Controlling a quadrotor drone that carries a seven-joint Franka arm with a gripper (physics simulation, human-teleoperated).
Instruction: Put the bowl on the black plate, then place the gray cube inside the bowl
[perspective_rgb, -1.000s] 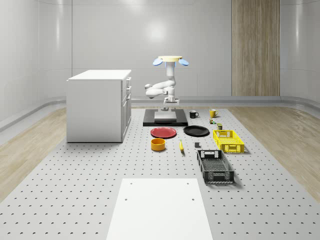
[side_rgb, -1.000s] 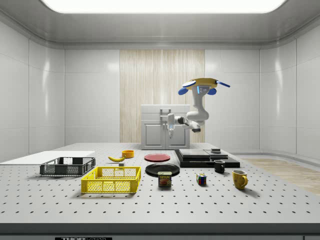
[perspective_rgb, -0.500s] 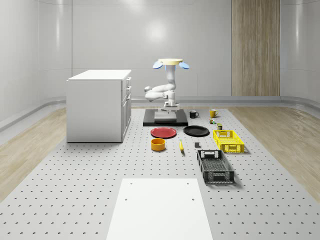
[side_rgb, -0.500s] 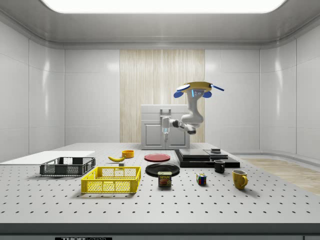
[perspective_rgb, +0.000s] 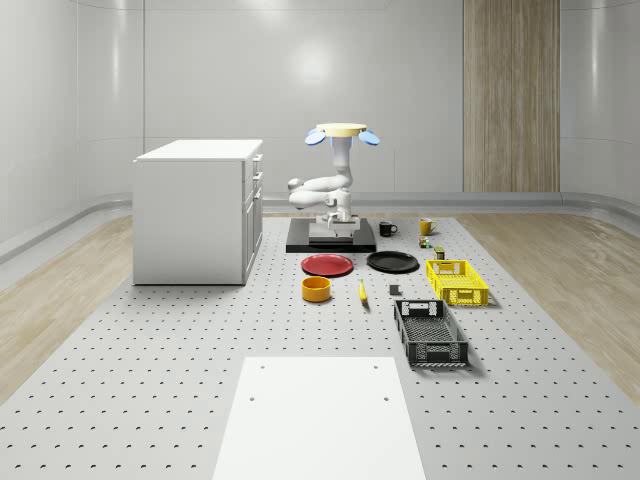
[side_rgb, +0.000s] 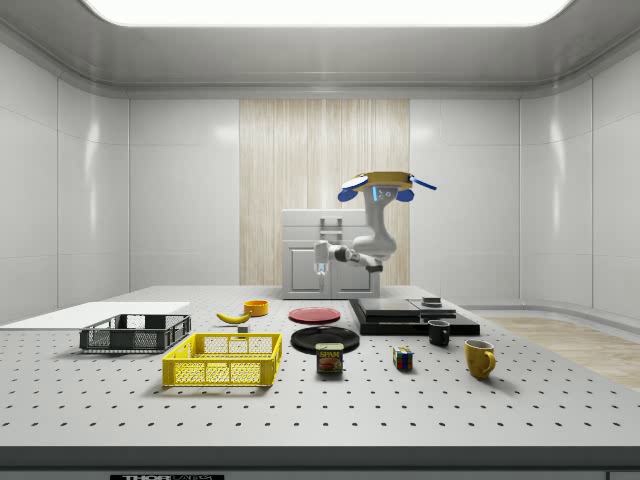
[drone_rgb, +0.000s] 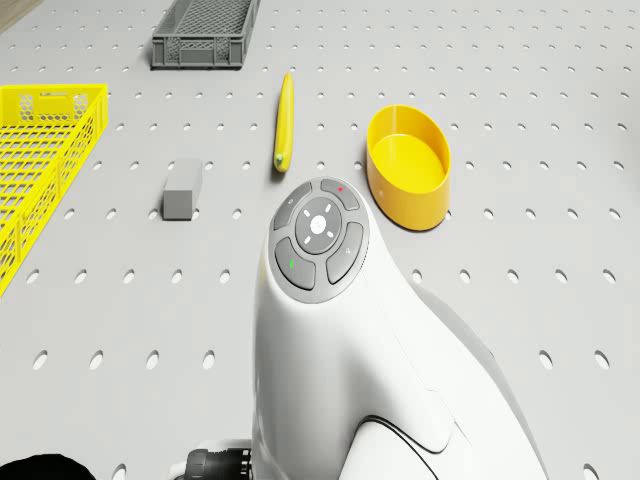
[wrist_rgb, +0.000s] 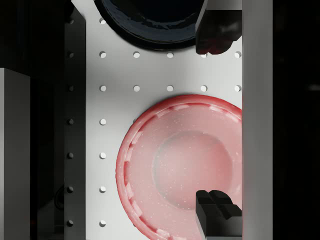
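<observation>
My claw (wrist_rgb: 216, 120) hangs spread wide and empty above the table, its two dark fingertips (wrist_rgb: 216, 212) well apart, with the red plate (wrist_rgb: 182, 165) straight below it and the rim of the black plate (wrist_rgb: 150, 22) just past that. In the side view my claw (side_rgb: 320, 267) sits at the end of my folded arm, high over the red plate (side_rgb: 314, 314), touching nothing. My drone body (perspective_rgb: 340, 132) hovers in the air over the far part of the perforated table (perspective_rgb: 180, 340), above the dark platform (perspective_rgb: 330, 243) and beside the white cabinet (perspective_rgb: 198, 210). The bowl (perspective_rgb: 316, 288), orange-yellow and upright, stands on the table nearer the whole-scene camera than the red plate (perspective_rgb: 327, 264), apart from it and from the black plate (perspective_rgb: 392, 262), which lies just beside the red one, to the whole-scene view's right. From my drone camera I see the bowl (drone_rgb: 408, 165) past my own white arm (drone_rgb: 340, 340), the banana (drone_rgb: 284, 130) lying near it, and the gray cube (drone_rgb: 182, 190) resting on the table between the banana and the yellow basket (drone_rgb: 40, 150). The dark gray crate (drone_rgb: 205, 32) stands beyond them. In the whole-scene view the gray cube (perspective_rgb: 395, 291) lies between the black plate and the dark gray crate (perspective_rgb: 430, 333).
</observation>
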